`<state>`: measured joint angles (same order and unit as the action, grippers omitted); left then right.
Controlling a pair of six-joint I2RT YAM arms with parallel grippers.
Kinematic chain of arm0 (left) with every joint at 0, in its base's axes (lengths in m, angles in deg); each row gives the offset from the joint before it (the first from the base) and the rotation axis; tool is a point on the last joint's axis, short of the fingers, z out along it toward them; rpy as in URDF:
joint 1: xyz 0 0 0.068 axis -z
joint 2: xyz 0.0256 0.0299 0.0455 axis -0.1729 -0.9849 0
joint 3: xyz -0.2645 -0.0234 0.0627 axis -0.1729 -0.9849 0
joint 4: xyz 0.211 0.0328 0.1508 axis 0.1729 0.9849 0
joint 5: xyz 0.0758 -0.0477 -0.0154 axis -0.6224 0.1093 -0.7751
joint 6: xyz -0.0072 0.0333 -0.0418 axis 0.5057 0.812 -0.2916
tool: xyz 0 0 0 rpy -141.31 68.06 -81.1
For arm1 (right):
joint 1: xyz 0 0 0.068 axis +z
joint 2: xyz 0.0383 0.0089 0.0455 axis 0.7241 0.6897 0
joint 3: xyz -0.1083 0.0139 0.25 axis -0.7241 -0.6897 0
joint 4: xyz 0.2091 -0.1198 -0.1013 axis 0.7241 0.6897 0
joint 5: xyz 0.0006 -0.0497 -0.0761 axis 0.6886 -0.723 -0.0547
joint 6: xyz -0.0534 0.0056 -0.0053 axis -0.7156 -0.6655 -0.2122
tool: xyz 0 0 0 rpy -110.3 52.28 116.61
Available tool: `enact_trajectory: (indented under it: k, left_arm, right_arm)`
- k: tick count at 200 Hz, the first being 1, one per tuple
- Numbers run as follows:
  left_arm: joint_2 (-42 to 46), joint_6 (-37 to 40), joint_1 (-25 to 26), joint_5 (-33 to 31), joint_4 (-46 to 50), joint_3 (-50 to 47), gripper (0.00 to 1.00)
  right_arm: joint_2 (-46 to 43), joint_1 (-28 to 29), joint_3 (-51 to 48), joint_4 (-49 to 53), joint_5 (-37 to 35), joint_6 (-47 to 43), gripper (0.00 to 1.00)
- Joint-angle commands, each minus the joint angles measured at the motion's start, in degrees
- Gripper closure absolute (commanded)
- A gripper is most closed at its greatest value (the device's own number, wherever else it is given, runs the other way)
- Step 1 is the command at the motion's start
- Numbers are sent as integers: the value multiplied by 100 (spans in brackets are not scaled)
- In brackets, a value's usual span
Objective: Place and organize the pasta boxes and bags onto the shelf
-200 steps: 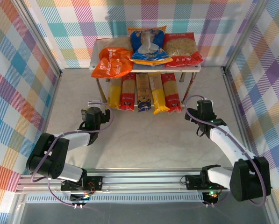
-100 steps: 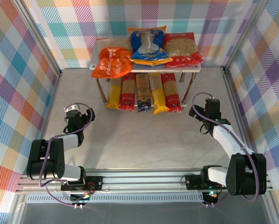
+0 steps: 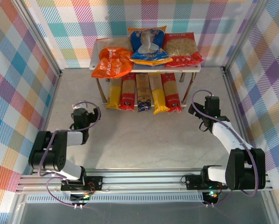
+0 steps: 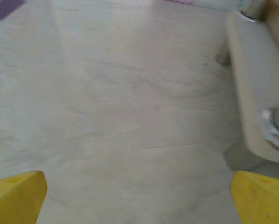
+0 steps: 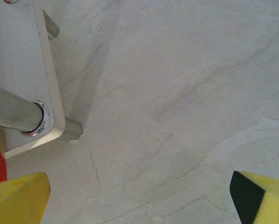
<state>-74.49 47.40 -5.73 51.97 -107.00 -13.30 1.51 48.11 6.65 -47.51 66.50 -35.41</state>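
left hand (image 4: 137, 199) and right hand (image 5: 139, 196) spread wide, held nothing, pasta boxes (image 3: 144, 93) lay on the shelf (image 3: 186, 68), lower tier, bags (image 3: 148, 49) on top

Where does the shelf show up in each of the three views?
Top external: the shelf stands at top centre, near the back wall.
Left wrist: a pale grey corner of it runs down the right edge.
Right wrist: a pale grey corner of it sits at upper left, with a steel leg through it.
Shared landmark: the pale marbled tabletop beside it.
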Motion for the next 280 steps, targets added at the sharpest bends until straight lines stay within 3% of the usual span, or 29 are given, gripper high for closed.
enact_trajectory:
  k: [1,30,54,77,147,162,183,209,217,227,280]
  left_arm:
    - [-158,447,262,-448,-781,-225,0]
    - [-237,598,336,-438,-946,-229,0]
    - [-239,734,488,-567,-1466,-491,0]
    - [-239,674,491,-697,-1238,-374,0]
    - [-239,633,482,-747,-1125,-318,0]
    - [-239,622,482,-751,-1100,-305,0]
    - [-239,563,435,-757,-950,-227,0]
    - [-239,521,396,-730,-862,-186,0]
    - [-239,516,387,-720,-855,-178,0]
    - [-239,516,388,-721,-834,-167,0]
    - [-239,490,368,-696,-807,-156,0]
  right_arm:
    - [77,-13,29,-317,107,97,1]
    - [-68,-11,-400,-1014,170,-67,1]
    - [-334,0,-741,-1545,-164,-425,1]
    - [-477,-2,-1258,-2522,-480,-908,1]
    - [228,1,-1740,-3961,-551,-1007,1]
    - [411,-3,-1509,-3715,-720,-1020,1]
    - [639,11,-1388,-3892,-678,-1342,1]
    - [1274,37,-1408,-4916,-360,-1734,1]
    - [1297,121,-1161,-4352,-295,-1813,1]
    - [1357,204,-1105,-4339,-300,-1961,1]
    - [1381,213,-1918,-5823,111,-2113,1]
